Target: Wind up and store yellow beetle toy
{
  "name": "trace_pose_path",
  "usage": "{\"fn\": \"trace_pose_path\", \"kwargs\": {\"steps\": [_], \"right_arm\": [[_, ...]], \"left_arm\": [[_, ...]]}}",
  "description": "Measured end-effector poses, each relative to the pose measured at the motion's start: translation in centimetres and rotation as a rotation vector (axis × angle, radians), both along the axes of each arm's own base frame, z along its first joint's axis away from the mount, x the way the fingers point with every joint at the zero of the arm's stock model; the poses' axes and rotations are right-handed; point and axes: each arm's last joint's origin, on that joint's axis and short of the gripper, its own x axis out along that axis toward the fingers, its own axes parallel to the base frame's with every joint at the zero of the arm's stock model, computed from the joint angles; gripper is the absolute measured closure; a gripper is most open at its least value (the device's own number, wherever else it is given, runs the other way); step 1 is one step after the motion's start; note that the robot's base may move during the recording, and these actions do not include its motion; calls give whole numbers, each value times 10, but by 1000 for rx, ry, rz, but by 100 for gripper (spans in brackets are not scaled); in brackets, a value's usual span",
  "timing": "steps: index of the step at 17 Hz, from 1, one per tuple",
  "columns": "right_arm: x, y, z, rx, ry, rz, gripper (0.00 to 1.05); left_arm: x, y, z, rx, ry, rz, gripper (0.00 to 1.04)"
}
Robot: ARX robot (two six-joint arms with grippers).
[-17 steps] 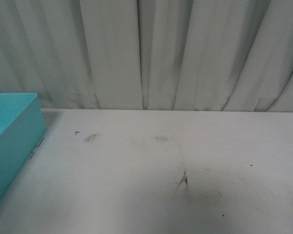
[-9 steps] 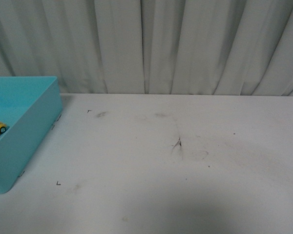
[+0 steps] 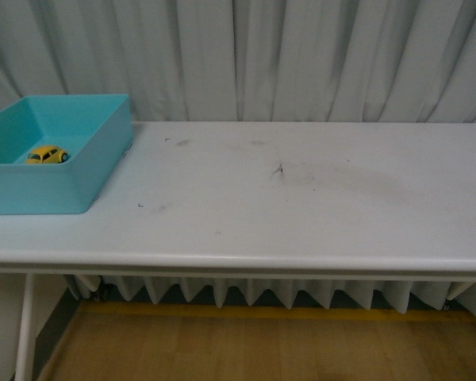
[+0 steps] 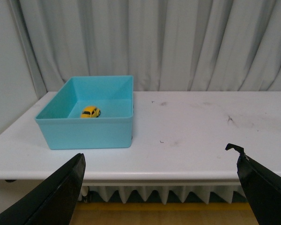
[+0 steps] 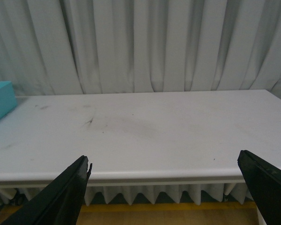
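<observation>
1. Already, the yellow beetle toy (image 3: 47,155) sits inside the teal bin (image 3: 103,159), on its floor nr the middle, wheels down. Looks stored, but you can't tell if it's wound.
2. If you go back in for it, the bin walls are the hazard: a low approach clips the rim & shoves the bin along the table (image 3: 301,214).
3. Left gripper (image 4: 159,187) jaws wide apart, empty, well back from the table edge. Right gripper (image 5: 164,187) likewise spread, holding nothing.
4. Both far off, so a rushed reach could overshoot.

A scuffed white table (image 3: 301,214) stands before pleated grey curtains (image 3: 301,55) on wood flooring (image 3: 246,349).
</observation>
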Motion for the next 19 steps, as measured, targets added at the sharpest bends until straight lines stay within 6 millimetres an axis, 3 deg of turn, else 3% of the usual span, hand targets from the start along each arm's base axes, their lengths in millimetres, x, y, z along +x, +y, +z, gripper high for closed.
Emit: {"fn": "trace_pose_path", "kwargs": {"steps": [19], "right_arm": [[0,0,0,0,-5,0,6]], "left_arm": [[0,0,1,0,-6,1,7]]}}
